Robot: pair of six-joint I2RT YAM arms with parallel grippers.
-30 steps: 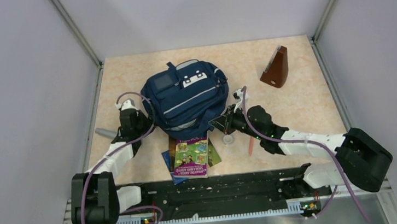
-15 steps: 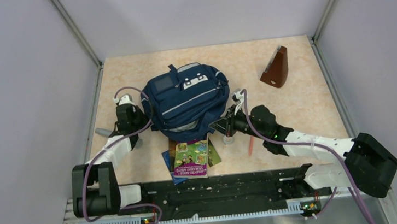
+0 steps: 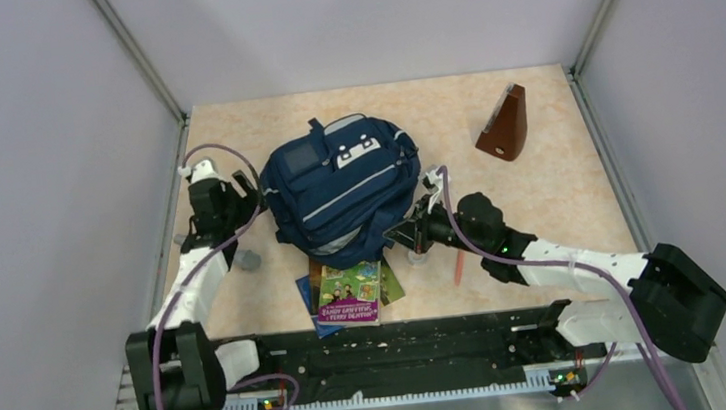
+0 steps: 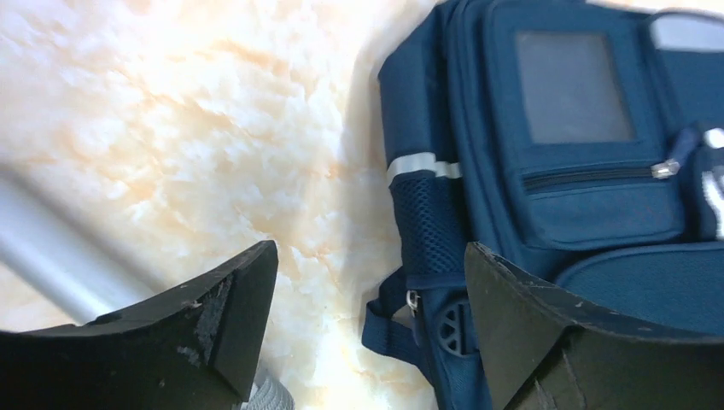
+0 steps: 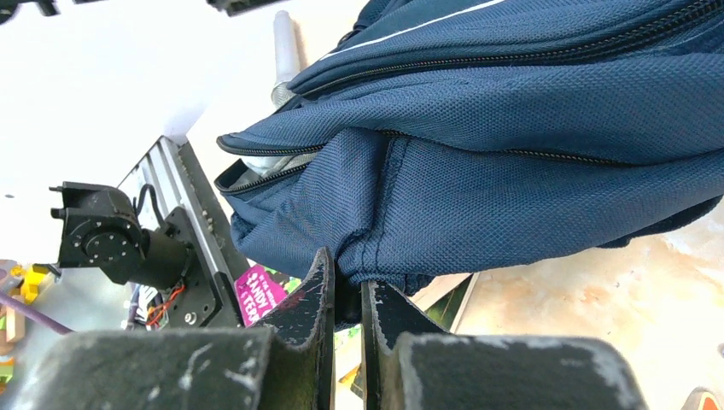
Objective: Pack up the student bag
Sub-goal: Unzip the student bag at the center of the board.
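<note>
Top view. Student bag (image 3: 341, 192) lies mid-surface between the two hands, its front pockets facing up. Left hand (image 3: 237, 192) sits at the bag's left side with its fingers spread and nothing in them. Right hand (image 3: 412, 232) is pressed together on the bag's near right edge. Books (image 3: 350, 292) lie just nearer the bases than the right hand, partly under the bag. The top cover has white lettering on a magenta band; the lower line looks like TERRY DENTON, not certain. Brown wedge (image 3: 504, 126) stands well beyond the right hand.

Change over the last second: the left hand was shut lower on the bag's left edge. It has let go, opened and moved further out along that side. The right hand's pinch is unchanged.

Left wrist view. Left hand (image 4: 367, 256) is wide open over the marbled surface (image 4: 213, 128). The bag's side and grey stripe lie just inside its right finger.

Right wrist view. Right hand (image 5: 346, 273) is pinching a fold of the bag's navy fabric, which bulges just above the fingertips.
</note>
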